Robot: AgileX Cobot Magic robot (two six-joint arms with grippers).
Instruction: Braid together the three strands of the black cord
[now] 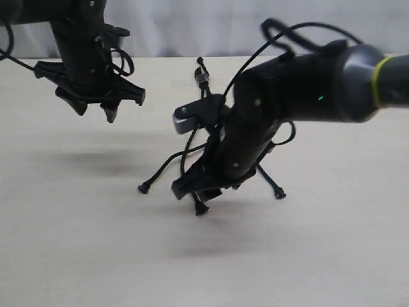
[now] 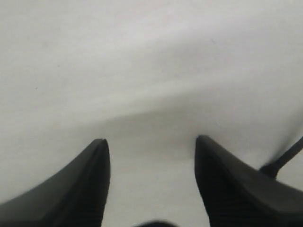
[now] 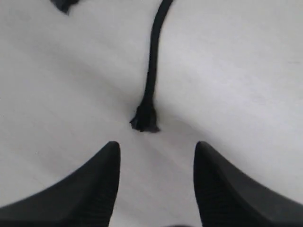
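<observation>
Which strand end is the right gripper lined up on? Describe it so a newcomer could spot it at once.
On the pale table, find the right arm bent low near the middle. The flared tip of the middle strand lies just ahead of the open right gripper, centred between its fingers. The two outer tips splay clear to either side.

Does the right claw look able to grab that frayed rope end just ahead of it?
Probably yes. The right gripper is open, and the strand tip lies just ahead of it on the table, with nothing between them.
</observation>
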